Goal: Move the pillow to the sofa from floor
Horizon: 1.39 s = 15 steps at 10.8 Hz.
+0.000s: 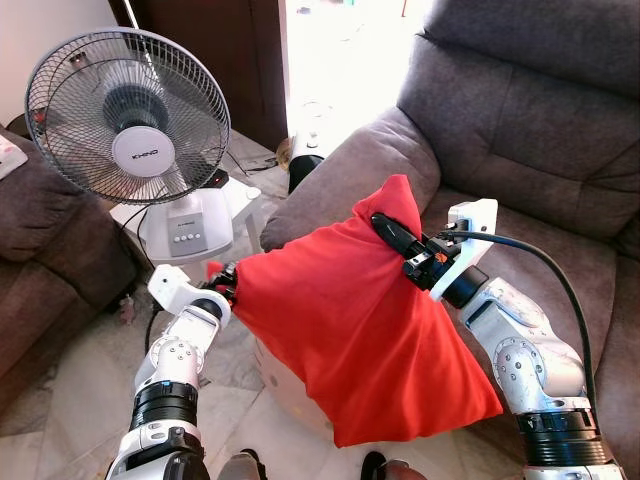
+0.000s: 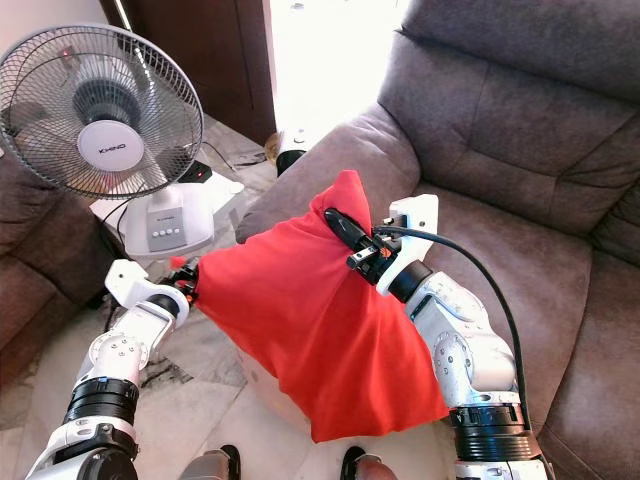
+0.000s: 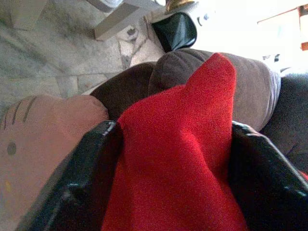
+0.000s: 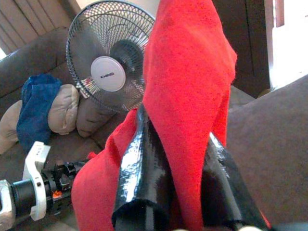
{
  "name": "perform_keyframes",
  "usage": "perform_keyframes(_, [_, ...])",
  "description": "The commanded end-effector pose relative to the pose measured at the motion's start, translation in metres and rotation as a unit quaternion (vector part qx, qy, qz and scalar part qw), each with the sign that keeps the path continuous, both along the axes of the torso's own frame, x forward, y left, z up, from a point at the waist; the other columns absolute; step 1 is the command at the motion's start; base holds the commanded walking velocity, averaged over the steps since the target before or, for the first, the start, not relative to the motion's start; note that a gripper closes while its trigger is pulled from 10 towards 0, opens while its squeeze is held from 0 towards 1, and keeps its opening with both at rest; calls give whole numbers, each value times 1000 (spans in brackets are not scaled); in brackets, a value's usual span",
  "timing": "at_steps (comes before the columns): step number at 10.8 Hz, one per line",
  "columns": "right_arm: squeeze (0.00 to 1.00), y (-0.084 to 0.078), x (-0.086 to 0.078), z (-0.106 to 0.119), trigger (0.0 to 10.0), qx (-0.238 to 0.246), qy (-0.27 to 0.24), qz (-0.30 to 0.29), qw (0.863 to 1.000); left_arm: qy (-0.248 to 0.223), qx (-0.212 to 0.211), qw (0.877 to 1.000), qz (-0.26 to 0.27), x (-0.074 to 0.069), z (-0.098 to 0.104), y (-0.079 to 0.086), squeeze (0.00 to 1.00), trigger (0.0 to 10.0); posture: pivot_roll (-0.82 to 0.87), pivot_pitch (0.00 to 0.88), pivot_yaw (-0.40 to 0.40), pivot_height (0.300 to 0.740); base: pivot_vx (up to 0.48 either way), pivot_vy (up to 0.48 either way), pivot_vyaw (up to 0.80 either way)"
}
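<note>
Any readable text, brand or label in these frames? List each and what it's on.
"KHIND" on the white hub of the fan, readable in the left eye view; the same mark shows in the right eye and right wrist views.
Small print by the buttons of the fan's control panel: too small to read.
No text shows on the red pillow or the sofa.

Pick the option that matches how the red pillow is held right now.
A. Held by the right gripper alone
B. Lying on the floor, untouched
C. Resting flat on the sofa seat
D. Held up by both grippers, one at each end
D: the red pillow hangs in the air in front of the sofa, with the left gripper pinching one corner and the right gripper shut on the opposite top corner.
</note>
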State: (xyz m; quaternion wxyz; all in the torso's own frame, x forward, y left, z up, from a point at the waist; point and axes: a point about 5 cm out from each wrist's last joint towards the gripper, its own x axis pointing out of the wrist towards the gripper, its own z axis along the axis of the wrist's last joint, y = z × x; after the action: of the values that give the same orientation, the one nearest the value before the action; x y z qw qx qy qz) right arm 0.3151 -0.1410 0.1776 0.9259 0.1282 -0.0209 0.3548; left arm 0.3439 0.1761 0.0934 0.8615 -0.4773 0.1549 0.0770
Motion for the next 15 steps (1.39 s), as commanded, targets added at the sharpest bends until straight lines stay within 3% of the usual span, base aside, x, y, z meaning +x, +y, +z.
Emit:
perform_keyframes(1, [0, 5, -3, 34, 10000, 20, -81, 14, 996, 19, 5, 1000, -21, -5, -10, -7, 0, 0, 150, 179, 5, 740, 0, 0, 0])
perform_keyframes(9, [0, 5, 0, 33, 10000, 22, -79, 4, 997, 9, 9, 999, -31, -9, -7, -5, 0, 0, 158, 159, 7, 740, 0, 0, 0])
perform_keyframes(12, [0, 9, 1, 29, 10000, 27, -73, 2, 997, -14, 95, 994, -45, -18, 1, -8, 0, 0, 159, 144, 11, 740, 0, 0, 0])
perform_keyframes(13, [0, 10, 1, 26, 10000, 28, -71, -1, 997, -41, 119, 992, -27, -19, 10, -6, 0, 0, 160, 131, 14, 740, 0, 0, 0])
perform_keyframes(14, [0, 10, 0, 24, 10000, 27, -69, -4, 997, -59, 207, 976, -19, -20, 18, -1, 0, 0, 160, 122, 15, 740, 0, 0, 0])
perform_keyframes(15, [0, 9, 2, 23, 10000, 21, -71, -23, 997, -94, 301, 949, -2, -19, 35, 2, 0, 0, 160, 121, 16, 740, 0, 0, 0])
